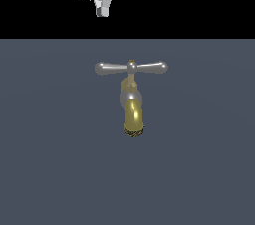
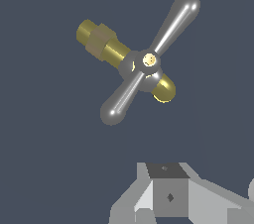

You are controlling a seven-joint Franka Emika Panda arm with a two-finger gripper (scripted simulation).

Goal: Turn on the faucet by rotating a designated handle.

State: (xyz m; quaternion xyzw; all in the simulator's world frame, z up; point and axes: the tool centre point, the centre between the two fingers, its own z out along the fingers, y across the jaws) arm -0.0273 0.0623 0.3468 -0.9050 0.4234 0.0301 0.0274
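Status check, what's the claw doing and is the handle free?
Claw high above faucet, holding nothing; finger state unclear. Handle level, untouched. Nothing in the way.

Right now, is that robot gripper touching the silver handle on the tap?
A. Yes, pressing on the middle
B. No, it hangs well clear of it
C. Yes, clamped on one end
B. In the exterior view the gripper sits apart from the handle, with empty space between them; nothing touches the faucet.

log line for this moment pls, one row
phase: approach | gripper: above faucet, no contact, jaw state unclear | handle: crossbar level, untouched | faucet: upright on grey surface
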